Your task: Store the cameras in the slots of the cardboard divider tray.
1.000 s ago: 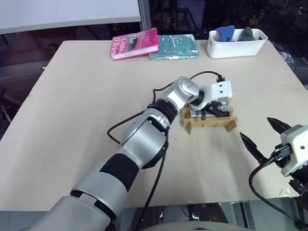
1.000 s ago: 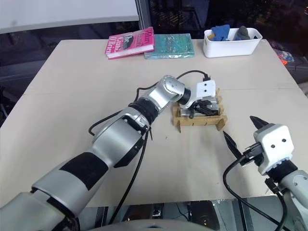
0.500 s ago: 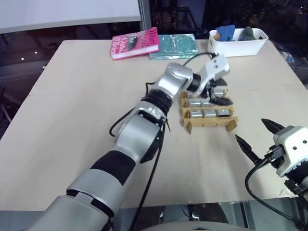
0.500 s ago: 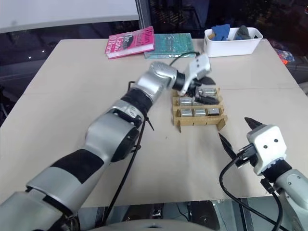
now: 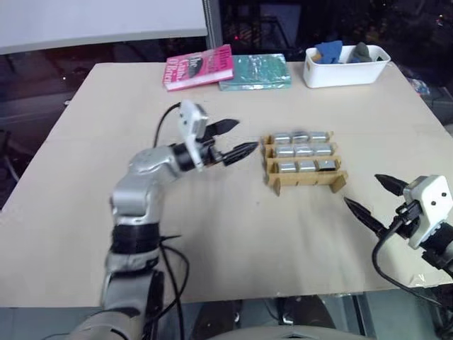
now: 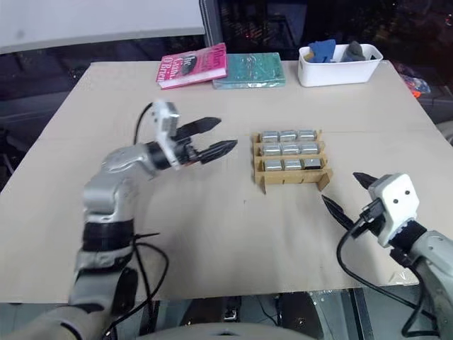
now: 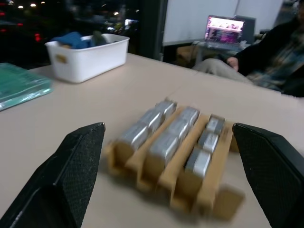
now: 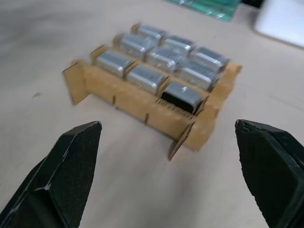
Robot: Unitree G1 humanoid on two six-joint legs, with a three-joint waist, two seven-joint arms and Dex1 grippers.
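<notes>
Cardboard divider tray (image 5: pixel 304 170) sits right of the table's (image 5: pixel 106 212) middle, and we count nine cameras (image 5: pixel 303 150) in it, three per row across three rows; the near-right one seems to show a dark face, though we see that poorly. Bare tabletop lies on every side of the tray. Left gripper (image 5: pixel 232 140) hovers just beside its left edge, fingers apart and empty. Right gripper (image 5: pixel 374 198) hangs near the table's front right edge, fingers spread, holding nothing. Along the far edge we count two books (image 5: pixel 226 67) and one white bin (image 5: pixel 347 65).
</notes>
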